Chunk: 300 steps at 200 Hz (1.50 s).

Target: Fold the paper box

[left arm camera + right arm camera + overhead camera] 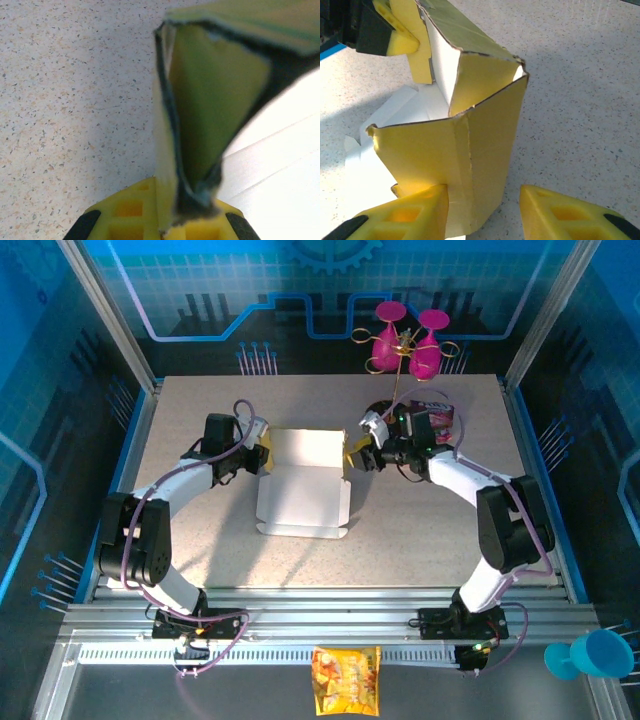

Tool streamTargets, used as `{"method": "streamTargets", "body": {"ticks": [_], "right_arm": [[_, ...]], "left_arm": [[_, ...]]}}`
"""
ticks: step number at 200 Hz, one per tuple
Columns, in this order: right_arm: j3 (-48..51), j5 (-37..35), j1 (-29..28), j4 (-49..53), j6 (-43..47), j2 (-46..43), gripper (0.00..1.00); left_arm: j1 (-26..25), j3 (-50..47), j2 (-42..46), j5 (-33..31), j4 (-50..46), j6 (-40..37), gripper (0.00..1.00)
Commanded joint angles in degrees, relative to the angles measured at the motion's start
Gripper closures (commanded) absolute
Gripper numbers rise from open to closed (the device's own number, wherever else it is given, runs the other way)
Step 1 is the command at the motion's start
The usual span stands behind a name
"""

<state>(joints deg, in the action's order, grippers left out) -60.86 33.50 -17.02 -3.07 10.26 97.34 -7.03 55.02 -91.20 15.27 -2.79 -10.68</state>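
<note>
Speckled beige table (420,530), blue walls (200,285); left gripper (262,455) pinches paper box (300,490), right gripper (358,453) seemingly parted beside it.

paper box (210,100) flap blurred in left wrist view, cut off at top and right edges, left tool (165,222) cut off at bottom edge, right tool (482,215) cut off at bottom too, snack bag (346,680) print too small to read

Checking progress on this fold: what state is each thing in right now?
Box: partly folded, side walls raised, white inside up.
Left claw: shut on the box's left wall.
Right claw: open beside the box's right flap.
Snack bag: lying flat.
</note>
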Motion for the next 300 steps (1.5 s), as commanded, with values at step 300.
{"method": "streamTargets", "body": {"ticks": [300], "right_arm": [[-15.33,-14.27,-8.12,0.15,-8.88,14.67,0.64]], "left_arm": [[-0.97,1.67,-0.22,1.0,-0.6,-1.54,1.0]]}}
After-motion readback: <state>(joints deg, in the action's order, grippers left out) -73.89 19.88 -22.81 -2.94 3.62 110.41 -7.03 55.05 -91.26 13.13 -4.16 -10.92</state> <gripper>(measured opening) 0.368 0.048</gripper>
